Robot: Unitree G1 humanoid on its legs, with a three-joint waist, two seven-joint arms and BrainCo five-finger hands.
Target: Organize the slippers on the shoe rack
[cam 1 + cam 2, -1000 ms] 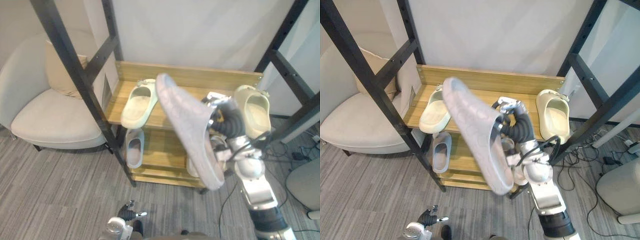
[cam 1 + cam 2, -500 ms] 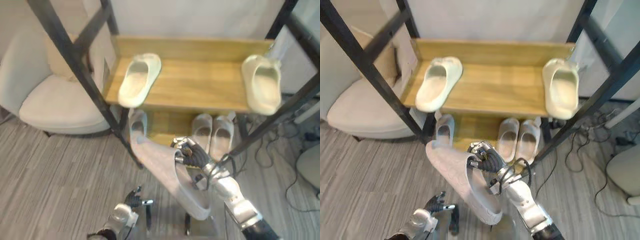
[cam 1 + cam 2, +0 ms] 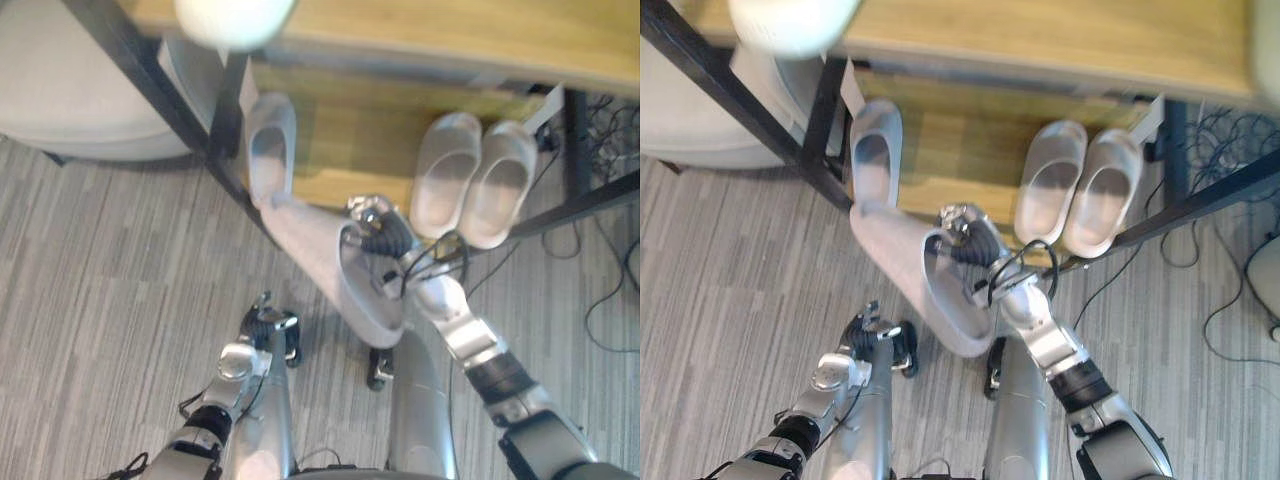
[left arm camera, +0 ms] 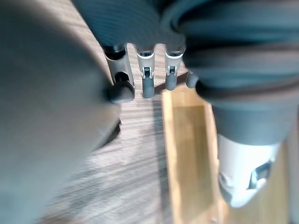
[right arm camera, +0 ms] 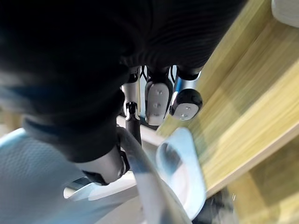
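My right hand (image 3: 381, 238) is shut on the upper band of a pale lavender slipper (image 3: 325, 262), with fingers (image 5: 159, 100) curled inside it. The slipper hangs tilted just in front of the wooden shoe rack's lower shelf (image 3: 365, 150), its far end near a grey slipper (image 3: 270, 140) lying at that shelf's left. A pale pair (image 3: 1050, 180) (image 3: 1106, 190) sits side by side at the shelf's right. A cream slipper (image 3: 235, 14) rests on the top shelf. My left hand (image 3: 266, 326) hangs low over the floor, fingers (image 4: 147, 80) relaxed and holding nothing.
Black frame bars (image 3: 165, 90) slant across the rack's left side, and another bar (image 3: 1200, 195) crosses at the right. A pale armchair (image 3: 70, 90) stands left of the rack. Grey striped carpet (image 3: 110, 280) lies in front.
The view has tipped down toward the floor. My right hand has brought the slipper down from in front of the top shelf to the lower shelf's front edge.
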